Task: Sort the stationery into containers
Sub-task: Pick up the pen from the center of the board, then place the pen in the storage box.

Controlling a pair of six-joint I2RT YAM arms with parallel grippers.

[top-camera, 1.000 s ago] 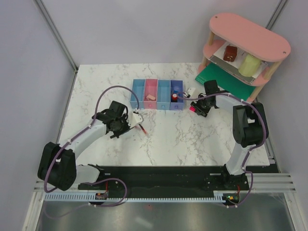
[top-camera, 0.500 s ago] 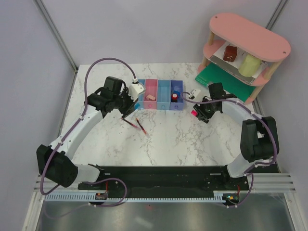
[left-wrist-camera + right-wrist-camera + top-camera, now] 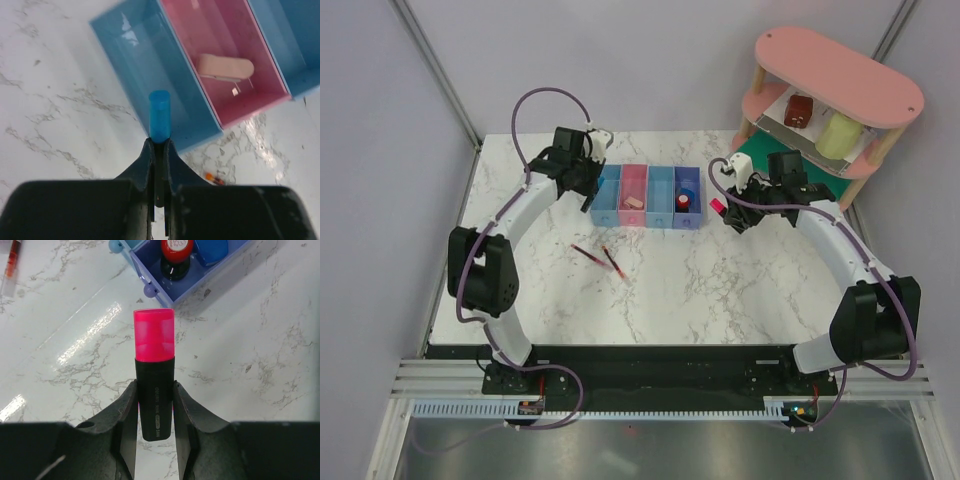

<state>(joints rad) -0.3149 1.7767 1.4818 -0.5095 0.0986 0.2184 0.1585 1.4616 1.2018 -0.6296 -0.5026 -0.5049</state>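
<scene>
From above, the pink oval shelf stands at the far right of the worktop, carrying a brown block and a pale green cylinder, with the right arm reaching in front of it; 2 thin red pens lie near each other on the marble, nearer than the 4 joined bins; the pink bin holds a pinkish eraser; the darker blue bin holds a red-black block and a blue block. At the left wrist, the left pincer is clamped on a blue-ended marker, its tip over the near end of the end light blue bin. At the right wrist, the right pincer grips a pink-ended marker over bare marble, just short of the darker blue bin's corner.
</scene>
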